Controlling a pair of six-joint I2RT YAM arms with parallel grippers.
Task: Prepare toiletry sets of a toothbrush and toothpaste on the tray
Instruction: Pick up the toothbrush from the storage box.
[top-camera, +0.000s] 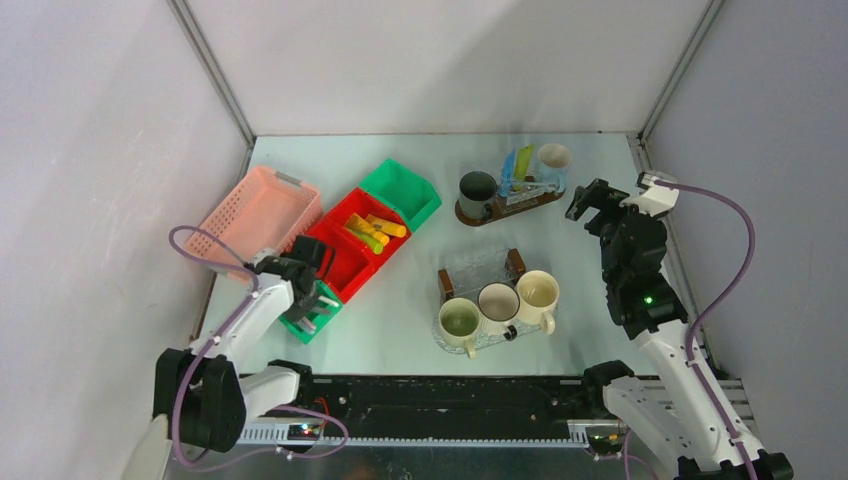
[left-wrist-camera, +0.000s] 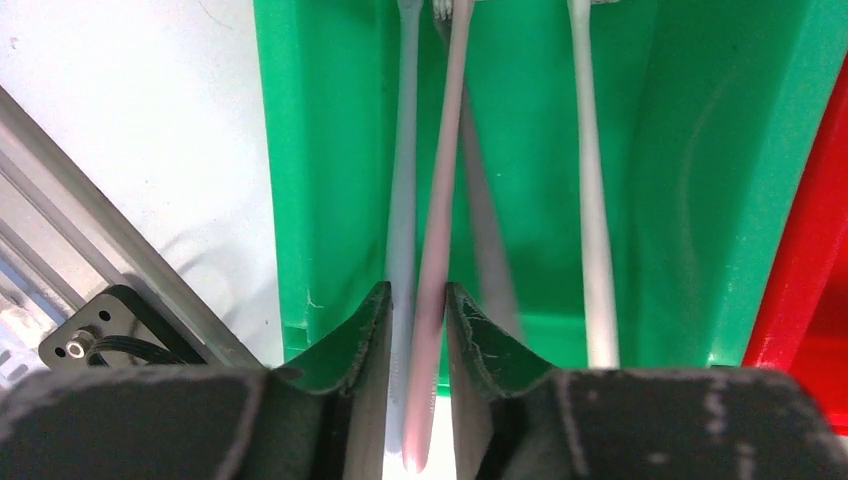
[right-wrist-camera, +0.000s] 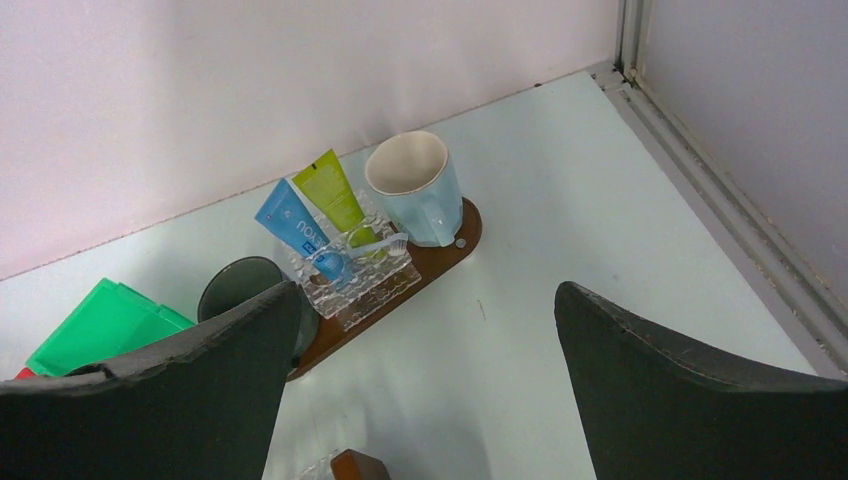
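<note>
Two arms: left one down in a bin at the front left of the table (top-camera: 400, 325), right one raised at far right.
Left fingers (left-wrist-camera: 370, 340): narrowed around a slim pale pink toothbrush (left-wrist-camera: 440, 200) — clamped or just flanking, cannot tell.
Toothbrush location: inside the green plastic bin (left-wrist-camera: 700, 150), close beside a grey-white toothbrush (left-wrist-camera: 403, 150); a white toothbrush (left-wrist-camera: 592, 200) lies apart.
Right fingers (right-wrist-camera: 180, 390): spread wide, nothing between.
Far tray: brown oval wooden tray (right-wrist-camera: 452, 250) holds pale blue mug (right-wrist-camera: 415, 190), dark mug (right-wrist-camera: 235, 290), blue tube (right-wrist-camera: 290, 220), green tube (right-wrist-camera: 335, 190) — tubes upright in a clear holder (right-wrist-camera: 365, 285).
Near tray: clear tray (top-camera: 480, 262), three cream-white mugs (top-camera: 497, 300) in a row.
Red bin (top-camera: 352, 205): yellow and orange tubes (top-camera: 375, 232).
</note>
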